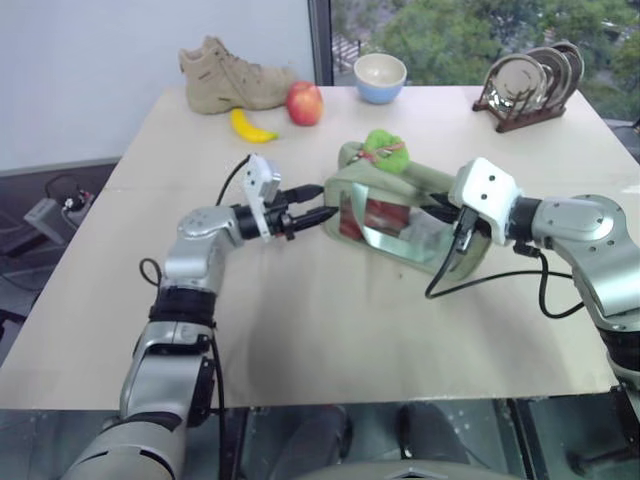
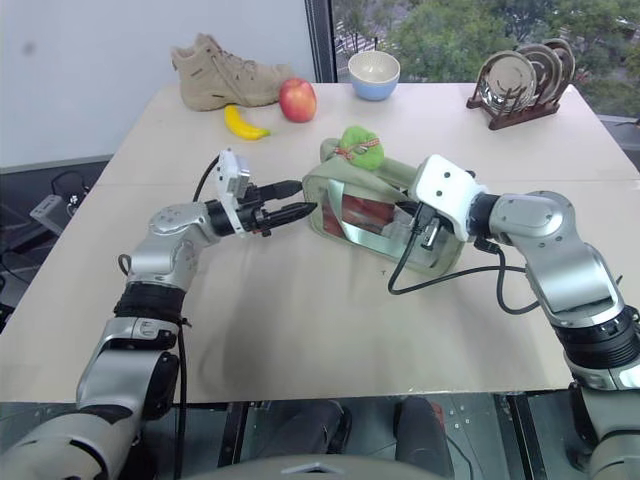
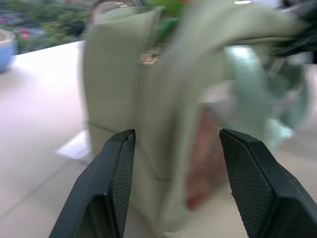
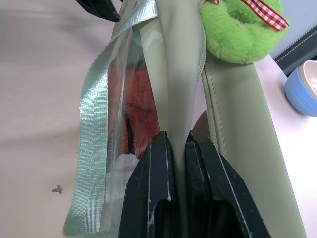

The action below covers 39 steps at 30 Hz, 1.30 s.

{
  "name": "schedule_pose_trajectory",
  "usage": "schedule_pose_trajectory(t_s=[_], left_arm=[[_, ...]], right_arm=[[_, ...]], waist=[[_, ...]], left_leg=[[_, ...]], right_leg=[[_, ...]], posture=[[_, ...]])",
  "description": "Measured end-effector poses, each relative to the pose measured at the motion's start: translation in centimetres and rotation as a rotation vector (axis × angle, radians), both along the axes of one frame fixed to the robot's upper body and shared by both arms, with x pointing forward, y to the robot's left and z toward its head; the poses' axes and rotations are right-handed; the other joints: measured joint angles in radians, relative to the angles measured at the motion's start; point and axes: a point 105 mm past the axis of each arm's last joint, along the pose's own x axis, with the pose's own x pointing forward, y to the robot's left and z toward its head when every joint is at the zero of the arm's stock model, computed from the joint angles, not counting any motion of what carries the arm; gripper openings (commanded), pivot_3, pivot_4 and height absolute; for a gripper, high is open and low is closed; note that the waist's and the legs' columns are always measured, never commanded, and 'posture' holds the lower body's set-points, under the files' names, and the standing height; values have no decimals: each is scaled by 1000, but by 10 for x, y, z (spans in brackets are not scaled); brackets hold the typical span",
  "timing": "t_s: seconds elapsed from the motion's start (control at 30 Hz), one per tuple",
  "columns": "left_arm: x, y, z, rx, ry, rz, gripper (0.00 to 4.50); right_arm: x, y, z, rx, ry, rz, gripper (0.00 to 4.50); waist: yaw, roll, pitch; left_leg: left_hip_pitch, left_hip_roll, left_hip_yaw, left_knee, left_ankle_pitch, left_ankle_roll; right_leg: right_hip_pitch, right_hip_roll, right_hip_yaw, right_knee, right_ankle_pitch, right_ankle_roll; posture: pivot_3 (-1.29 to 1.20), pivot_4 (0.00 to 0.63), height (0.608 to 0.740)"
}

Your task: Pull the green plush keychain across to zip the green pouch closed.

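Observation:
The green pouch (image 1: pixel 345 186) lies mid-table, a pale sage bag with a clear window showing red contents. The green plush keychain (image 1: pixel 383 150), bright lime with a red checked ribbon, sits on top at its far end. My left gripper (image 1: pixel 325 202) points level at the pouch's left end (image 3: pixel 114 74). It is open, and its fingers (image 3: pixel 115 183) straddle the pouch's corner without closing on it. My right gripper (image 4: pixel 179 139) is shut on the pouch's upper fabric edge (image 4: pixel 181 74) at the right side. The keychain (image 4: pixel 237 29) lies just beyond its fingertips.
At the back of the table are a tan boot (image 1: pixel 230 75), a banana (image 1: pixel 250 127), a red apple (image 1: pixel 305 102), a blue bowl (image 1: pixel 380 78) and a rack of metal plates (image 1: pixel 530 85). Bare tabletop (image 1: pixel 330 320) lies in front of the pouch.

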Motion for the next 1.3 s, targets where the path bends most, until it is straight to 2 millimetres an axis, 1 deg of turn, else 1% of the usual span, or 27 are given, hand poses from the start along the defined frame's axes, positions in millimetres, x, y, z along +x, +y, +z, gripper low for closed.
schedule_pose_trajectory(t_s=[0.07,0.13,0.17,0.23,0.3,0.4,0.47,0.53,0.57,0.6,0.63,0.67,0.7,0.73,0.77,0.87,0.9,0.97,1.13,1.2,1.3], left_arm=[[1,-3,-2,-9,3,1,1561],[1,-6,-4,-14,9,-1,607],[1,-7,-4,-16,9,-4,58],[1,-8,-4,-17,10,-6,0],[1,-8,-4,-17,9,-5,0],[1,-9,-4,-18,1,-5,0],[1,-8,-3,-15,-8,1,0],[1,-9,-3,-10,-19,0,0],[1,-9,-3,-8,-22,-1,0],[1,-9,-3,-4,-26,0,0],[1,-10,-3,-6,-29,-3,0],[1,-11,-3,-6,-29,-3,0],[1,-12,-3,-6,-31,-5,0],[1,-12,-3,-7,-32,-6,0],[0,-12,-4,-8,-33,-5,0],[0,-14,-2,-10,-45,-2,0],[0,-14,-2,-10,-46,1,0],[0,-14,-2,-9,-48,4,0],[-2,-14,-2,-7,-53,3,0],[-2,-14,-1,-6,-57,3,0],[-2,-15,-2,-3,-58,2,0]], right_arm=[[0,0,0,0,0,1,0],[0,0,0,-1,-1,0,0],[0,0,0,-1,0,0,0],[0,0,0,-1,1,1,875],[0,-1,2,7,2,-4,1650],[-2,-3,7,64,48,-15,1650],[-5,0,23,137,75,3,1650],[-5,8,58,188,-3,33,1650],[-5,10,67,190,-35,37,1650],[-3,15,82,194,-93,36,1650],[0,18,89,198,-126,27,1650],[2,19,90,197,-134,23,1650],[11,25,86,199,-129,-2,1650],[19,30,75,201,-89,-25,1650],[22,31,72,211,-70,-37,1650],[43,35,55,298,60,-161,1650],[48,36,53,319,88,-195,1650],[53,36,54,337,106,-225,1650],[67,25,52,354,156,-328,1650],[68,24,51,350,185,-346,1650],[64,24,46,351,277,-342,1650]], waist=[[0,0,0],[0,0,0],[0,0,0],[0,0,0],[0,0,0],[1,0,0],[-2,0,0],[-2,0,0],[-1,0,0],[0,0,0],[0,0,0],[0,0,0],[1,0,0],[1,0,0],[0,0,0],[-1,0,0],[-1,0,0],[-2,0,0],[-3,0,0],[-3,0,0],[-3,0,0]], left_leg=[[0,0,0,0,0,0],[0,0,0,0,0,0],[0,0,0,0,0,0],[0,0,0,0,0,0],[0,0,0,0,0,0],[-1,0,0,0,0,0],[-1,0,0,0,0,0],[-1,0,0,-1,0,0],[-1,0,0,-1,0,0],[-1,0,0,-1,0,0],[-1,0,0,-1,0,0],[-1,0,0,-1,0,0],[-1,0,0,0,0,0],[-1,0,0,0,0,0],[-2,0,0,0,0,0],[-3,0,0,0,0,0],[-3,0,-1,-1,0,0],[-3,0,-1,-1,0,0],[-2,0,-1,-1,0,0],[-2,0,-1,-1,0,0],[-2,0,-1,-1,0,0]], right_leg=[[0,0,0,0,0,0],[0,0,0,0,0,0],[0,0,0,0,0,0],[0,0,0,0,0,0],[0,0,0,0,0,0],[0,0,0,0,0,0],[-1,0,0,0,0,0],[-1,0,1,0,0,0],[-1,0,0,0,0,0],[-1,0,0,0,0,0],[-1,0,0,0,0,0],[-1,0,0,0,0,0],[-1,0,0,1,0,0],[-1,0,0,1,0,0],[-1,-1,0,1,0,0],[-2,-1,-1,2,0,0],[-2,-1,-1,2,0,0],[-2,-1,-1,2,0,0],[-2,-1,-1,2,0,0],[-2,-1,-1,2,0,0],[-2,-1,-1,2,0,0]], posture=[[0,150,740],[0,150,740],[0,150,740],[0,150,740],[0,150,740],[0,150,740],[0,150,740],[0,150,740],[0,150,740],[0,150,740],[0,150,740],[0,150,740],[0,150,740],[0,150,740],[0,150,740],[0,150,740],[0,150,740],[0,150,740],[0,150,740],[0,150,740],[0,150,740]])
